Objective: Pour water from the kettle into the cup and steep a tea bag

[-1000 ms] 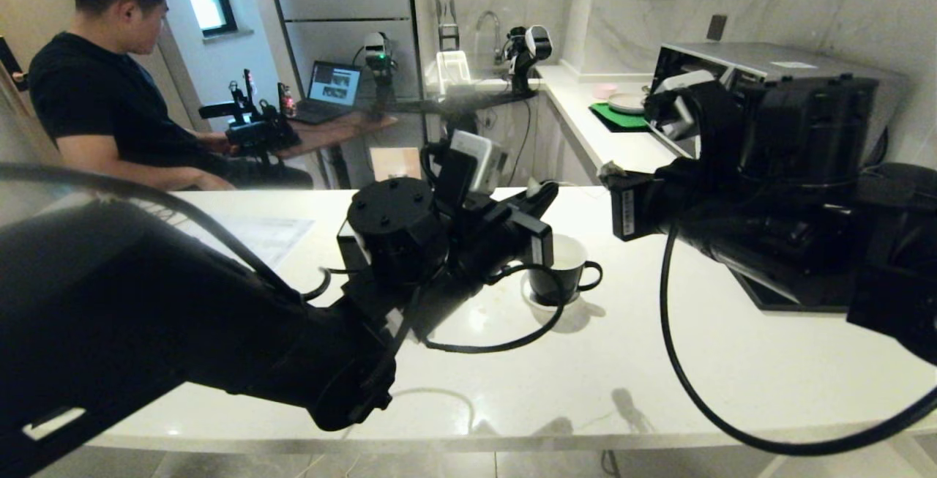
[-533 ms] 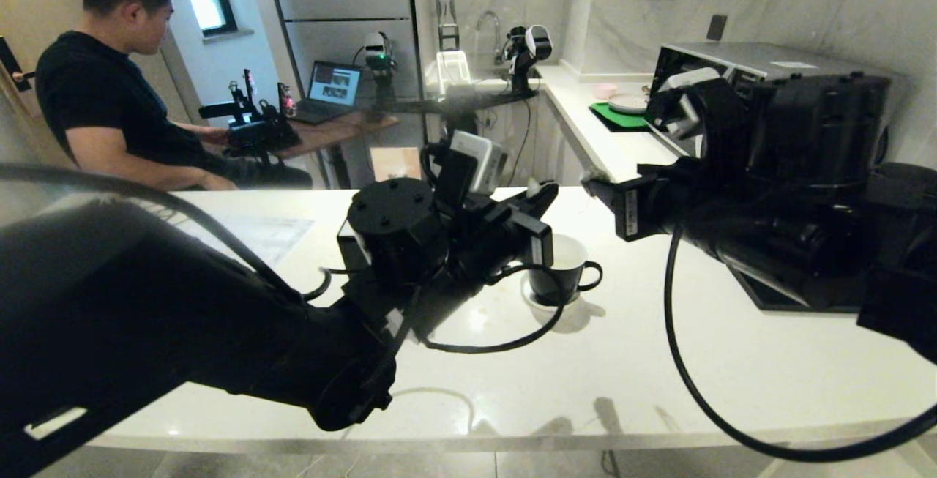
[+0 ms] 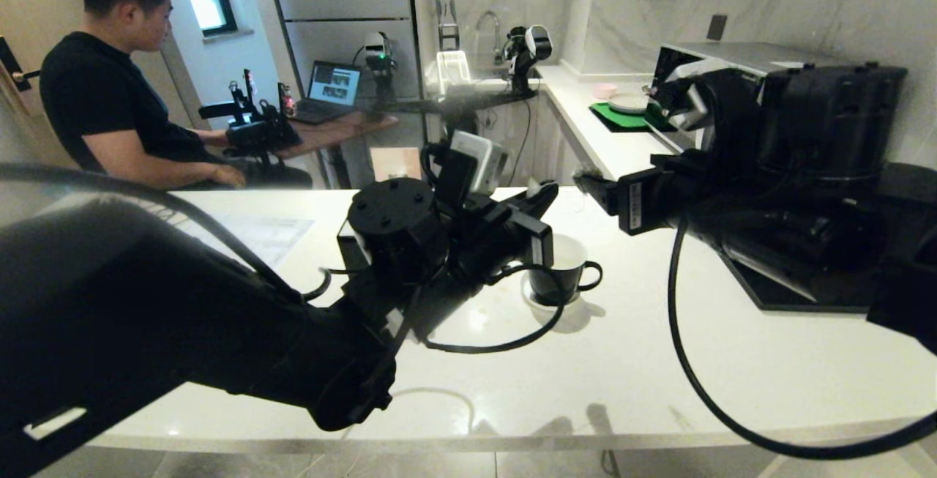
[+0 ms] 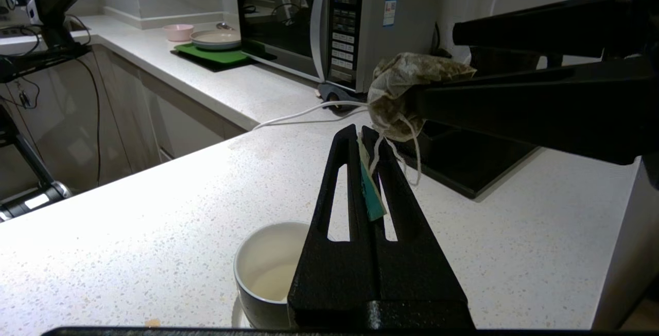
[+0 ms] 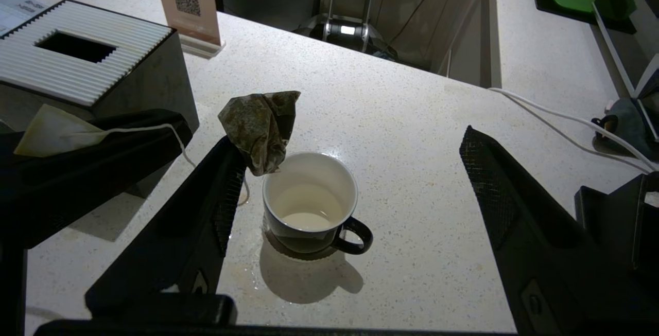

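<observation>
The cup (image 5: 309, 207), black with a white inside, stands on its small saucer on the counter, with a little pale water (image 5: 308, 217) at the bottom. My right gripper (image 5: 347, 138) hangs above it, open wide. The crumpled, damp tea bag (image 5: 260, 125) clings to the tip of one right finger, over the cup's rim. Its string runs to a teal tag (image 4: 371, 192). My left gripper (image 4: 359, 131) is shut on that tag above the cup (image 4: 267, 269), just below the tea bag (image 4: 412, 89). The kettle is out of view.
A black box with a ribbed white slotted top (image 5: 77, 53) and a QR sign (image 5: 188, 1) stand near the cup. A black hob plate (image 4: 463, 161), a microwave (image 4: 319, 22) and a white cable (image 4: 298, 115) lie beyond. A person (image 3: 110, 90) sits at the far left.
My right gripper has gone from shut to wide open, and the tea bag has stayed stuck on one finger. The left gripper and the cup have kept still.
</observation>
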